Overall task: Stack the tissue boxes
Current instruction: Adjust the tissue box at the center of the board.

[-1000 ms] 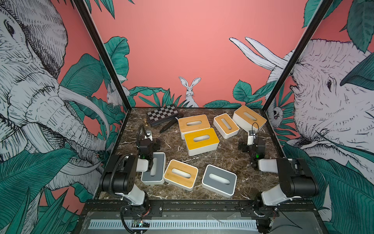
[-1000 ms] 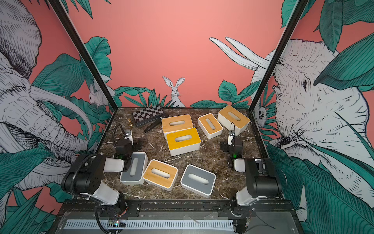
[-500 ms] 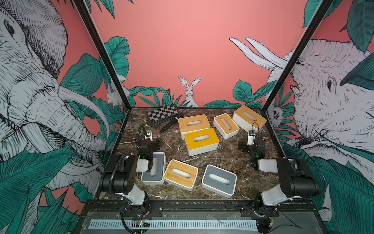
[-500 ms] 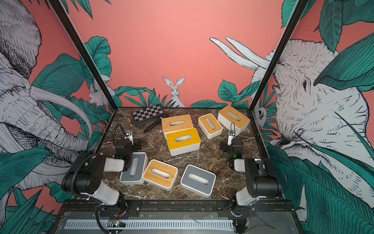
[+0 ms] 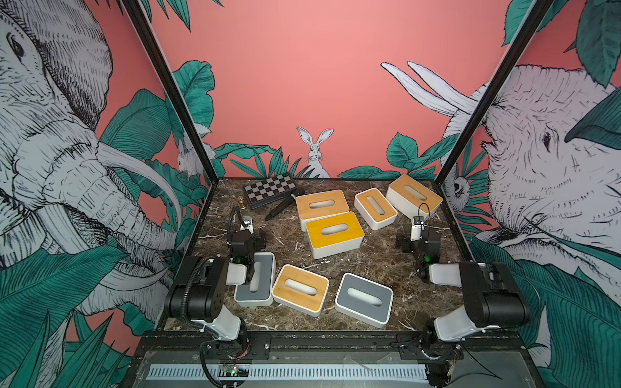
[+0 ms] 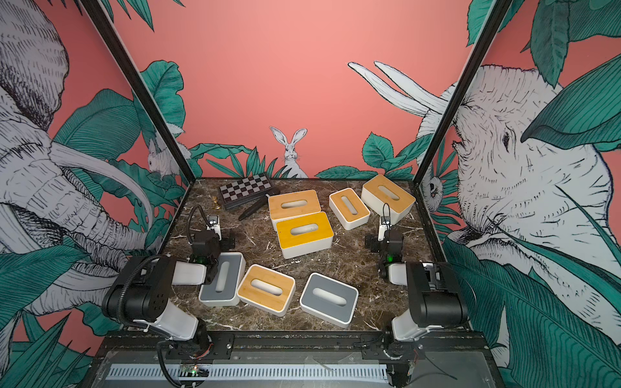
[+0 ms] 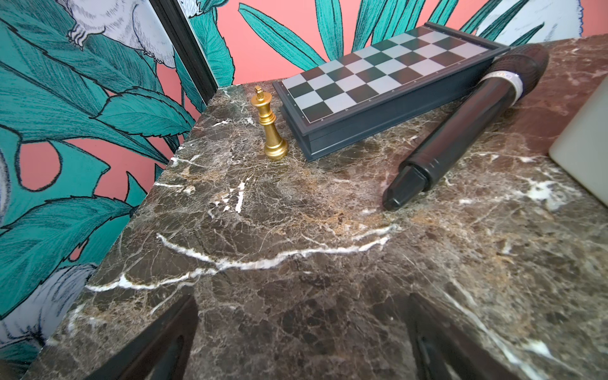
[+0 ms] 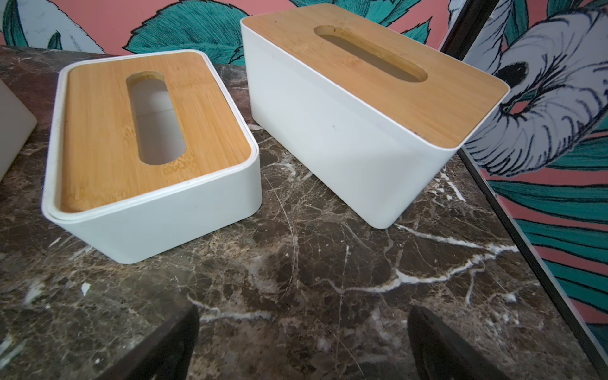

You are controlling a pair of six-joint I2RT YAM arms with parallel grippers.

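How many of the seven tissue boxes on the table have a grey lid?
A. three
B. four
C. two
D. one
C: only two lids are grey, both in the near row, on the left grey box and the right grey box, with a wooden-lidded box between them; the other lids are wooden or yellow.

Bright even light, soft shadows, sharp

- Both top views look down from high above the near edge toward the back wall (image 5: 302, 84), sharing the whole marble table (image 5: 386, 262).
- The left wrist view sits low and close, facing the chessboard case (image 7: 378, 75).
- The right wrist view, equally close, faces two bamboo-lidded tissue boxes (image 8: 98, 131).
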